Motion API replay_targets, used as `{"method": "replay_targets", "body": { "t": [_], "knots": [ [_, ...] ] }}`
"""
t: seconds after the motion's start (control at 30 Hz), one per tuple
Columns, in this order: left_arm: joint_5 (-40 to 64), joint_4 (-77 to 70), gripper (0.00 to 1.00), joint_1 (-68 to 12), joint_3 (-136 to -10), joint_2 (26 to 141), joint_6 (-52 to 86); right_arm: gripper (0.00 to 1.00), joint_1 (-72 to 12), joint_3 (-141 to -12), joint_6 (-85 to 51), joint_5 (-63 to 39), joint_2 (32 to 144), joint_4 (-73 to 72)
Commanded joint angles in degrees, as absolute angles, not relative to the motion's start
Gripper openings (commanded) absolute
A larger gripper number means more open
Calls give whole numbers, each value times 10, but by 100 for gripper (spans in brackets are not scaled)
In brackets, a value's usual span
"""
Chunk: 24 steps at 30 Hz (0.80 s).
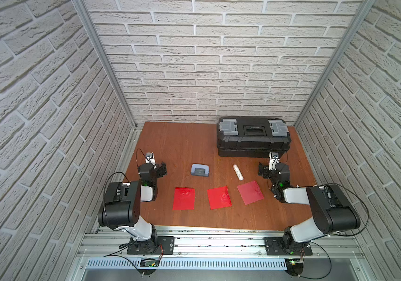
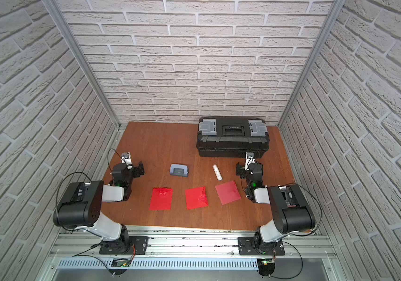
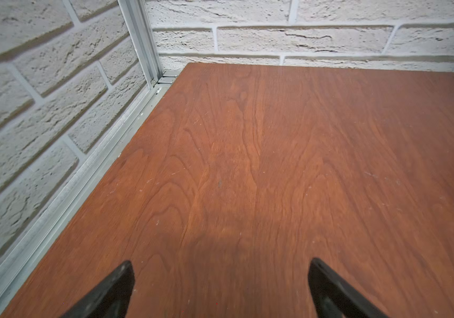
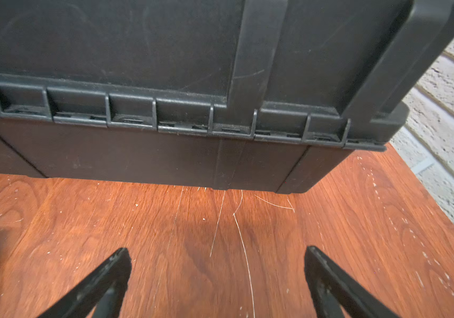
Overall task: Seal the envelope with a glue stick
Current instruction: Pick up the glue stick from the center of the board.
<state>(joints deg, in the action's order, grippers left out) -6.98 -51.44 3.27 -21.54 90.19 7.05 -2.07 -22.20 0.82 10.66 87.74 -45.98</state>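
Left tool (image 3: 220, 263) and right tool (image 4: 217, 250) gape empty above open surface (image 1: 182, 146); glue stick (image 1: 237, 172) lies clear of red envelopes (image 1: 219, 197); toolbox (image 1: 253, 136) closed.

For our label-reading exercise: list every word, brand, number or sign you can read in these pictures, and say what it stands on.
Nothing is legible.
Print on the glue stick: too small to read.
Mark on the toolbox lid: too blurred to read.
No print can be made out on the hole punch.
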Motion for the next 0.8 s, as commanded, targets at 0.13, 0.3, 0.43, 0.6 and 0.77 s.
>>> {"method": "replay_targets", "body": {
  "t": [0.13,0.3,0.43,0.6,0.77],
  "knots": [
    [-65,-537,98,36,-216,902,64,99,-18,-230,6,106,868,-471],
    [-65,-538,98,36,-216,902,64,99,-18,-231,6,106,868,-471],
    [-65,-537,98,37,-216,901,64,99,-18,-231,6,106,868,-471],
    [-64,-538,98,36,-216,901,64,99,-18,-232,6,105,868,-469],
    [-64,-537,98,36,-216,902,63,99,-15,-235,5,98,869,-465]
  ]
}}
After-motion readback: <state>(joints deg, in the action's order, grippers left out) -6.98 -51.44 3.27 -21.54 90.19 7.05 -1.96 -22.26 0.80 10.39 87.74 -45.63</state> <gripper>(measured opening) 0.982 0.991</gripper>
